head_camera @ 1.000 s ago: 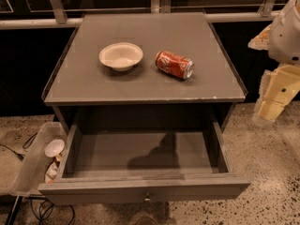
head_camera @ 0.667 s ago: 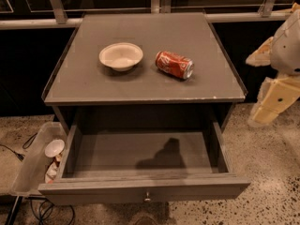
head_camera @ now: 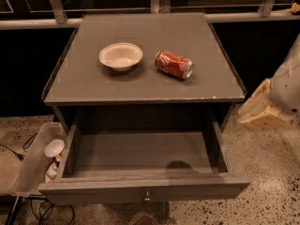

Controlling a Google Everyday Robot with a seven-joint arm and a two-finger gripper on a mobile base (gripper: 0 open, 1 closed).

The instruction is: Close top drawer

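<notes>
The top drawer (head_camera: 140,153) of the dark-grey cabinet is pulled fully out toward the camera. Its deep box is empty, and a small round metal knob (head_camera: 147,197) sits at the centre of its front panel (head_camera: 93,195). My gripper (head_camera: 262,110) is the cream-coloured piece at the right edge of the camera view, to the right of the cabinet and the drawer's right side, touching neither. No other drawers show.
A white bowl (head_camera: 120,56) and a red soda can (head_camera: 174,64) lying on its side rest on the cabinet top (head_camera: 140,83). A clear bin (head_camera: 33,161) with a white cup stands on the speckled floor at the left. Cables lie at the lower left.
My arm and gripper have moved down. Their shadow in the drawer has shrunk and slid toward the front right. The drawer has not moved.
</notes>
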